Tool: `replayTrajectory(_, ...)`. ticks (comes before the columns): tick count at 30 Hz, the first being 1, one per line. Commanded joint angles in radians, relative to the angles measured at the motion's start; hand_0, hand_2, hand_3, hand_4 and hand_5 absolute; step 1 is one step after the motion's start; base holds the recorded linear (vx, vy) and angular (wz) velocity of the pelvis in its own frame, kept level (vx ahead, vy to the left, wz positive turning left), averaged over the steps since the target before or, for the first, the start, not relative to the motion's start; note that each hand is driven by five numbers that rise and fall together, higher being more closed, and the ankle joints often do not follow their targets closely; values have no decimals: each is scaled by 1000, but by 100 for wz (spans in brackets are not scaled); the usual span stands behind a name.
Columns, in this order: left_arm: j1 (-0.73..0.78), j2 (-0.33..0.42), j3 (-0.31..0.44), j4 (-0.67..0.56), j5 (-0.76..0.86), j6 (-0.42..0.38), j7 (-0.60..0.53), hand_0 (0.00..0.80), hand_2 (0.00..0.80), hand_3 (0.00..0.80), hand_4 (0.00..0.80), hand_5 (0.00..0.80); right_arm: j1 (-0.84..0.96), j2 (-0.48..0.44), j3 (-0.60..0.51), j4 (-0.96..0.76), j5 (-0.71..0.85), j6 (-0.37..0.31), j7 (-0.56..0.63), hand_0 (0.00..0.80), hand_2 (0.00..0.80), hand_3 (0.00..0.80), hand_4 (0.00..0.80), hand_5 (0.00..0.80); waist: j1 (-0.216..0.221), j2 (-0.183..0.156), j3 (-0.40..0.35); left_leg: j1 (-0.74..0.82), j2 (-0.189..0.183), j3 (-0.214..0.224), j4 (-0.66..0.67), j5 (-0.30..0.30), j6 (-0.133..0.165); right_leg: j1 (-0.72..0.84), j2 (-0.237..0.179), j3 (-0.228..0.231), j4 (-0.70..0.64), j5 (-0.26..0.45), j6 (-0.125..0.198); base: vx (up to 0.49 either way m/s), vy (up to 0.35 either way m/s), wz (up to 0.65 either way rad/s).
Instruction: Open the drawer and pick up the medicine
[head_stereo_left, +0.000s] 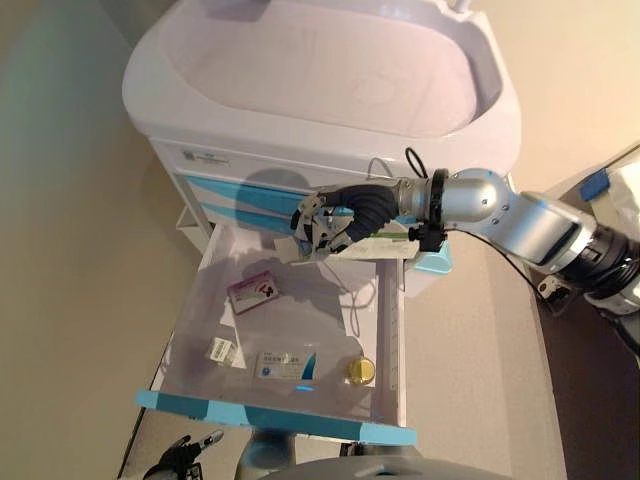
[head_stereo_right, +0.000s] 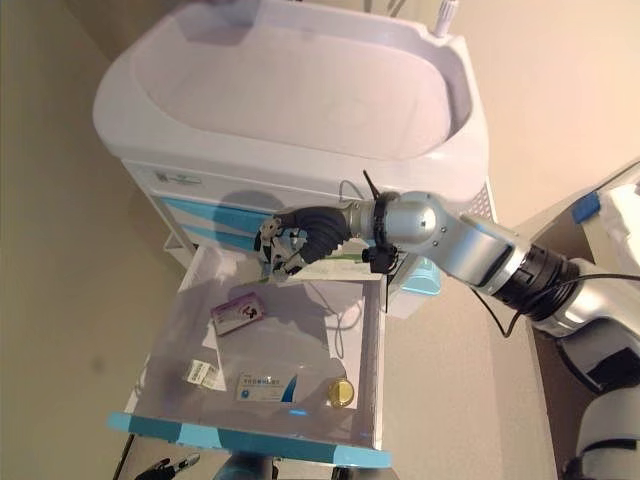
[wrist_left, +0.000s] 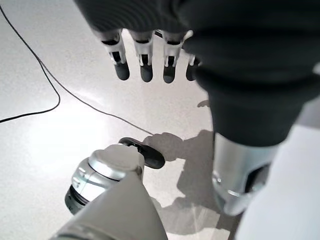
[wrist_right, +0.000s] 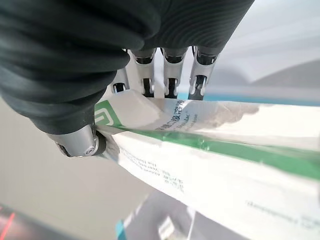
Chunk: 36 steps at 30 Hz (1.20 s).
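In the left eye view, the drawer (head_stereo_left: 392, 345) of the cart (head_stereo_left: 330, 130) is seen pulled fully out, so the opening step is judged done. The right hand (head_stereo_left: 335, 222) is held over the drawer's back edge, closed on a white-and-green box (head_stereo_left: 378, 243). Other items are left on the drawer floor: a pink box (head_stereo_left: 253, 291), a blue-and-white box (head_stereo_left: 285, 366) and a small packet (head_stereo_left: 221, 349) near the front edge, and a yellow jar (head_stereo_left: 361, 371) at the front right corner.

In the right eye view, the box is seen lifted clear of the drawer floor, so the pick-up is judged nearly complete.

In the left wrist view, the left hand (wrist_left: 150, 62) is shown hanging over the floor, fingers straight, nothing held.

In the right wrist view, the box is seen pinched between thumb and fingers (wrist_right: 170, 80).
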Motion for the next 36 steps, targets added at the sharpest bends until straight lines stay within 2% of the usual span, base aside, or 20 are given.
replayTrajectory(1, 16, 16, 20, 57, 23, -1, -12, 0, 0, 0, 0, 0, -105, -32, 18, 1, 46, -72, -69, 800, 800, 800, 800, 800, -2, -54, -35, 19, -67, 14, 22, -60, 36, 18, -52, 13, -72, 122, 92, 55, -5, -6)
replayTrajectory(7, 38, 11, 14, 69, 10, 4, -17, 0, 0, 0, 0, 0, -172, -79, 22, 104, 37, -89, -116, 800, 800, 800, 800, 800, -9, -58, -76, 49, -62, 17, 16, -73, 32, 52, -49, 8, -84, 114, 93, 66, -9, -1)
replayTrajectory(10, 46, 12, 13, 74, 6, 6, -20, 0, 0, 0, 0, 0, -182, -80, 19, 144, 29, -91, -133, 800, 800, 800, 800, 800, -9, -59, -83, 54, -61, 16, 16, -75, 31, 58, -48, 6, -86, 111, 93, 50, -8, 1)
replayTrajectory(13, 59, 15, 12, 79, -1, 9, -17, 0, 0, 0, 0, 0, -209, -64, 6, 247, 7, -95, -176, 800, 800, 800, 800, 800, -8, -60, -92, 60, -58, 15, 13, -76, 31, 67, -47, 1, -91, 110, 92, 51, -18, 1)
replayTrajectory(14, 65, 20, 12, 79, -13, 10, -16, 0, 0, 0, 0, 0, -246, -51, 21, 334, -50, -91, -198, 800, 800, 800, 800, 800, -7, -62, -94, 62, -57, 14, 12, -77, 31, 69, -45, 1, -92, 111, 91, 0, 0, 0)
replayTrajectory(15, 65, 19, 13, 79, -13, 10, -16, 0, 0, 0, 0, 0, -248, -50, 23, 335, -50, -92, -198, 800, 800, 800, 800, 800, -7, -61, -94, 62, -57, 14, 12, -78, 31, 69, -45, 1, -92, 111, 91, 50, -16, 1)
replayTrajectory(16, 64, 28, 11, 80, -24, 13, -16, 0, 0, 0, 0, 0, -263, -23, 17, 419, -76, -89, -229, 800, 800, 800, 800, 800, -5, -62, -93, 64, -55, 13, 12, -79, 31, 70, -44, -1, -90, 109, 90, 35, -13, 0)
replayTrajectory(19, 66, 35, 8, 83, -33, 14, -14, 0, 0, 0, 0, 0, -289, 17, 11, 513, -115, -84, -248, 800, 800, 800, 800, 800, -2, -63, -90, 65, -57, 10, 13, -80, 32, 73, -43, -2, -89, 106, 89, 16, -6, 0)
replayTrajectory(23, 77, 57, 1, 89, -52, 18, -14, 0, 0, 0, 0, 0, -339, 105, -13, 731, -167, -70, -298, 800, 800, 800, 800, 800, 9, -65, -83, 65, -56, 1, 12, -79, 34, 72, -41, -8, -81, 101, 88, 36, -7, 5)
replayTrajectory(24, 77, 57, 1, 89, -52, 18, -14, 0, 0, 0, 0, 0, -340, 106, -12, 732, -166, -71, -298, 800, 800, 800, 800, 800, 9, -65, -83, 65, -56, 1, 12, -79, 34, 72, -41, -9, -81, 100, 88, 38, -6, 5)
replayTrajectory(25, 82, 63, -2, 91, -58, 17, -17, 0, 0, 0, 0, 0, -357, 136, -12, 819, -192, -67, -307, 800, 800, 800, 800, 800, 14, -66, -80, 63, -58, -6, 14, -79, 35, 73, -41, -12, -79, 99, 87, 19, -5, 6)
replayTrajectory(26, 82, 63, -2, 91, -58, 17, -17, 0, 0, 0, 0, 0, -357, 137, -12, 819, -192, -67, -307, 800, 800, 800, 800, 800, 14, -66, -80, 63, -58, -6, 14, -79, 35, 73, -41, -12, -79, 99, 87, 29, -9, 13)
replayTrajectory(28, 86, 69, -11, 95, -65, 19, -17, 0, 0, 0, 0, 0, -378, 182, -20, 947, -222, -57, -326, 800, 800, 800, 800, 800, 24, -69, -76, 59, -62, -16, 14, -77, 36, 75, -41, -19, -79, 97, 87, 33, -6, 13)
replayTrajectory(36, 74, 87, -27, 89, -67, 19, -8, 0, 0, 0, 0, 0, -414, 255, -8, 1151, -313, -45, -356, 800, 800, 800, 800, 800, 52, -69, -58, 33, -70, -47, 16, -68, 36, 70, -42, -43, -83, 93, 86, 22, -11, 13)
